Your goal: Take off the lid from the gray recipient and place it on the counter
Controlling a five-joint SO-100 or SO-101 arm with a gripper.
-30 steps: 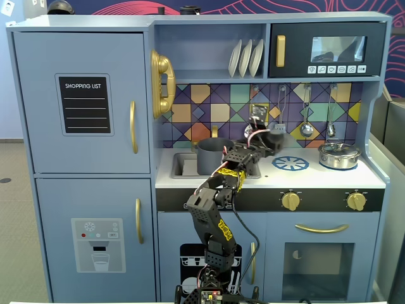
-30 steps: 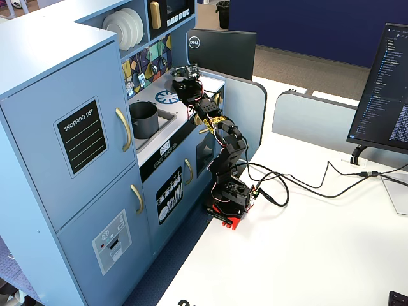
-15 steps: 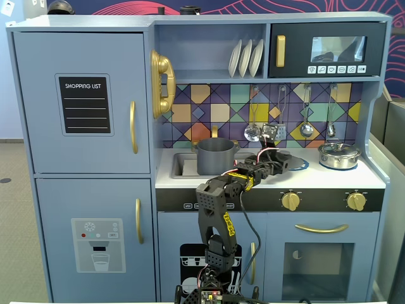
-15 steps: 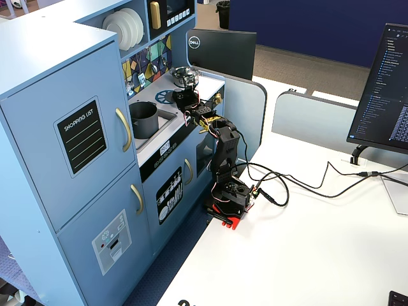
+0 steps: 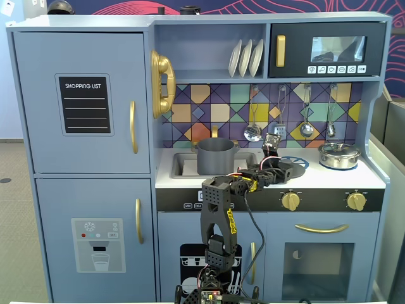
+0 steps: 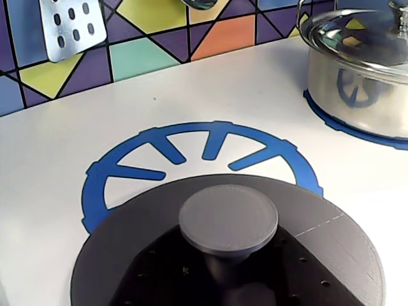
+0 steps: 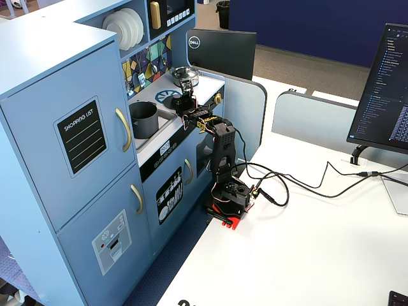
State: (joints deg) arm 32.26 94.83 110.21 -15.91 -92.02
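Observation:
The gray recipient [image 5: 215,157] stands uncovered in the sink, also in the other fixed view [image 7: 145,119]. Its dark-gray lid [image 6: 347,252] fills the bottom of the wrist view, with its round knob [image 6: 228,220] facing the camera. My gripper [image 6: 224,273] is shut around the knob's stem, its black jaws dark on both sides. The lid sits low over the blue burner print [image 6: 210,137] on the pale counter [image 6: 57,159]; I cannot tell whether it touches. In a fixed view my gripper [image 5: 278,170] holds the lid [image 5: 295,167] to the right of the pot.
A shiny silver pot [image 6: 357,76] with its own lid stands on the right burner [image 5: 339,154]. A slotted spatula [image 6: 67,25] and ladles [image 5: 253,132] hang on the tiled back wall. The sink's rim [image 5: 183,166] lies left of the pot.

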